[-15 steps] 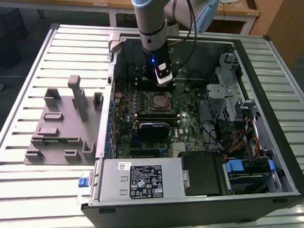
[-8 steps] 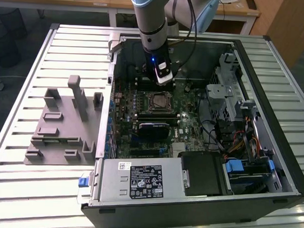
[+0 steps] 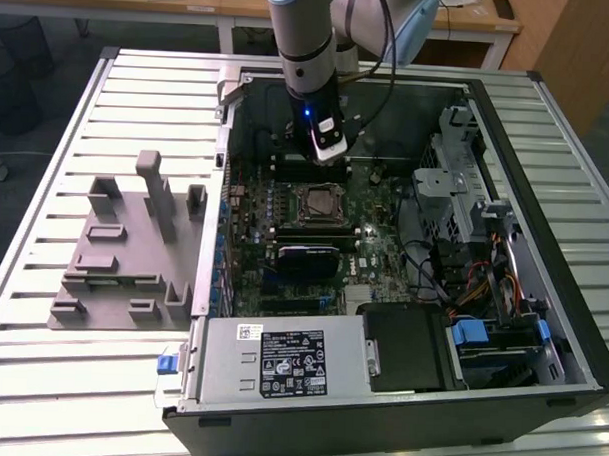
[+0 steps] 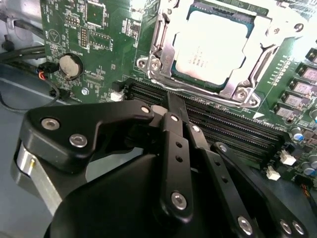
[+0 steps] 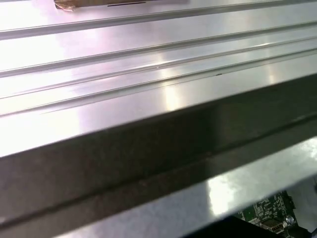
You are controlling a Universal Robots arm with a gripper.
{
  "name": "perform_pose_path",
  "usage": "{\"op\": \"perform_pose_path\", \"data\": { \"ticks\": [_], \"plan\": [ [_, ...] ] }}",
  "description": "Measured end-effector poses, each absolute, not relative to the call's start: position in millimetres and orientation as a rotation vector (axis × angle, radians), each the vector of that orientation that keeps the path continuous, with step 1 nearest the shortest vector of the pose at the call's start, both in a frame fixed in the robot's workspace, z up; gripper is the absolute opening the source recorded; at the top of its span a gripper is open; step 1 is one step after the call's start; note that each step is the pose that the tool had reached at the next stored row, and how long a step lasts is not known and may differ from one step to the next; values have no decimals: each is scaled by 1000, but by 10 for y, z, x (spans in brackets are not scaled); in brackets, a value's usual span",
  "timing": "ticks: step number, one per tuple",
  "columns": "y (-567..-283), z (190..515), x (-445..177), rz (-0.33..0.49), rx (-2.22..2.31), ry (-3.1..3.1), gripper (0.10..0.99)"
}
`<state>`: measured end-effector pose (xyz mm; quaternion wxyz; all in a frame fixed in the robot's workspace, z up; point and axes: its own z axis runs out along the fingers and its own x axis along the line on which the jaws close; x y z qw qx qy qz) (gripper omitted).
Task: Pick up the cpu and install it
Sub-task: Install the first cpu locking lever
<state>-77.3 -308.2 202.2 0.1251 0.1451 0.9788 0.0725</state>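
Observation:
The cpu (image 4: 214, 45), a flat square chip with a silvery top, lies inside the metal-framed socket (image 4: 163, 54) on the green motherboard (image 4: 94, 44). In the second wrist view my gripper (image 4: 171, 100) hovers just off the socket's edge, over the black memory slots (image 4: 233, 129). Its black fingers (image 4: 174, 144) are drawn together and nothing shows between them. In the exterior view the gripper (image 3: 328, 157) hangs inside the open computer case (image 3: 544, 246), a little behind the socket (image 3: 320, 205).
A grey plastic tray with upright pegs (image 3: 123, 272) lies on the slatted metal table (image 3: 39, 379) at the exterior view's left. A power supply (image 3: 280, 359), a drive cage (image 3: 456, 193) and cables (image 3: 483, 284) crowd the case around the board.

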Motion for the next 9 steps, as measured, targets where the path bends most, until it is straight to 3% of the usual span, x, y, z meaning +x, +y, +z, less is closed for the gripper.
{"op": "perform_pose_path", "data": {
  "ticks": [5, 9],
  "plan": [
    [-3083, 2023, -769, 209, 423, 2854, 106],
    [-3083, 2021, -745, 162, 423, 2879, 106]
  ]
}}
